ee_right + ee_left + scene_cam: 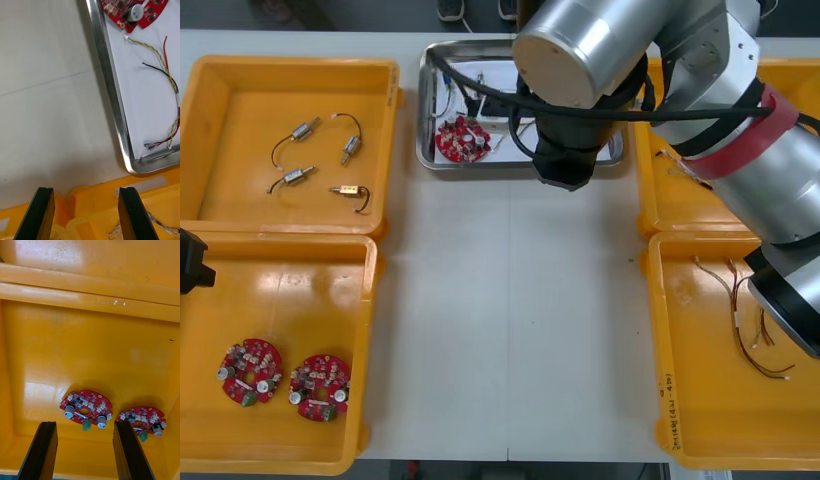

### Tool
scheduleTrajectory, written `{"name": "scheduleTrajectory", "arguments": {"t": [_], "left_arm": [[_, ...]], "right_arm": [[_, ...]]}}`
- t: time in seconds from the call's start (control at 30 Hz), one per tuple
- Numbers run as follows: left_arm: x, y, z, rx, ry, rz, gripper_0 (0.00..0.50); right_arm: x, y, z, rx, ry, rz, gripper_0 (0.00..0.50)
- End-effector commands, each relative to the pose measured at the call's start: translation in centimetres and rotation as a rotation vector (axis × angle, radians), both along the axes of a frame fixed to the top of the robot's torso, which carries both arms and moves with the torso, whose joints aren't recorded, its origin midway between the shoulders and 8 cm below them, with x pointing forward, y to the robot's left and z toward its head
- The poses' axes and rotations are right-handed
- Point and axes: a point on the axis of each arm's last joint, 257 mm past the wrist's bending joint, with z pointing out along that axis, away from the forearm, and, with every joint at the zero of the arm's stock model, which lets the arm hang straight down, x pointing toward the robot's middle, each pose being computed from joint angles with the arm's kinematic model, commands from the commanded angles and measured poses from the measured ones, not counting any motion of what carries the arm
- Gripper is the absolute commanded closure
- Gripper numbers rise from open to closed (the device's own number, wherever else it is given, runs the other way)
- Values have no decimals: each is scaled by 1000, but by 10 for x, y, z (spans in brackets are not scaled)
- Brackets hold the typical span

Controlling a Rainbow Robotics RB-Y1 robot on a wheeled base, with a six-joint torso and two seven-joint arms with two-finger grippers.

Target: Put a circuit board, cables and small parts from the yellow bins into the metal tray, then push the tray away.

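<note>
The right gripper is being held open by the tray, likely rigid and slick, best pushed at its rim; the left gripper is being held open over boards.

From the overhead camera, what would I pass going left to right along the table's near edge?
Near-left yellow bin holding a round red circuit board, then a second circuit board → table → near-right yellow bin holding thin cables.
</note>
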Motion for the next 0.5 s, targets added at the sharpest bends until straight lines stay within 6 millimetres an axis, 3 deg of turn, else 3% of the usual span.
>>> {"name": "scheduleTrajectory", "arguments": {"t": [0.03, 0.2, 0.23, 0.43, 0.5], "left_arm": [[-3, 15, 15, 88, -17, -70, 65], [-3, 15, 15, 88, -17, -70, 68], [-3, 15, 15, 88, -17, -70, 67], [-3, 15, 15, 88, -17, -70, 67], [-3, 15, 15, 88, -17, -70, 68]], "right_arm": [[-4, 3, 22, 193, -59, -112, 12], [-9, -4, 32, 326, -105, -217, 28], [-11, -9, 31, 356, -103, -250, 48], [-22, -48, 22, 489, -95, -419, 48], [-26, -61, 21, 525, -87, -468, 18]]}}
